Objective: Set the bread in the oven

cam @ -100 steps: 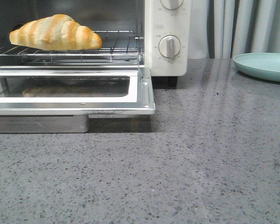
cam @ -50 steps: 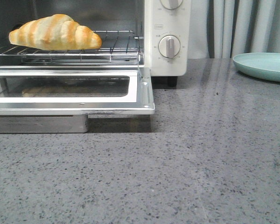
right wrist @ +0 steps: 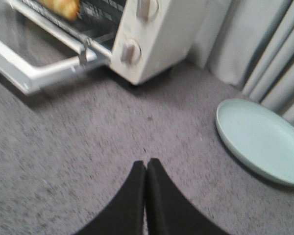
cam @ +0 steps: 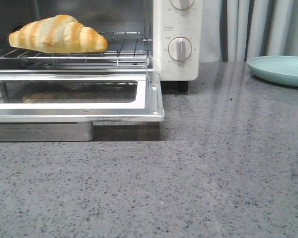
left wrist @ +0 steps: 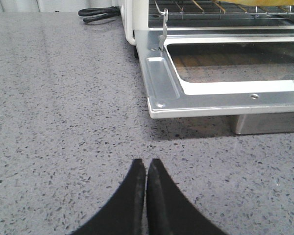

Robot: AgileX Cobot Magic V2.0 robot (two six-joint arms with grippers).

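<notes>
The bread (cam: 57,33), a golden roll with cream stripes, lies on the wire rack inside the white oven (cam: 178,29). The oven's glass door (cam: 150,96) is dropped open and lies flat. A bit of the bread shows in the right wrist view (right wrist: 61,6). My left gripper (left wrist: 146,164) is shut and empty over the counter, in front of the door's near corner (left wrist: 159,103). My right gripper (right wrist: 146,162) is shut and empty over the counter, well back from the oven (right wrist: 152,44). Neither gripper shows in the front view.
A pale green plate (cam: 280,69) sits at the back right of the grey speckled counter, also in the right wrist view (right wrist: 259,139). A metal tray (cam: 39,131) sits under the open door. A black cable (left wrist: 98,13) lies beside the oven. Curtains hang behind.
The front view has shifted very slightly; the bread and oven sit a touch further left in frame. Nothing else has visibly changed.
</notes>
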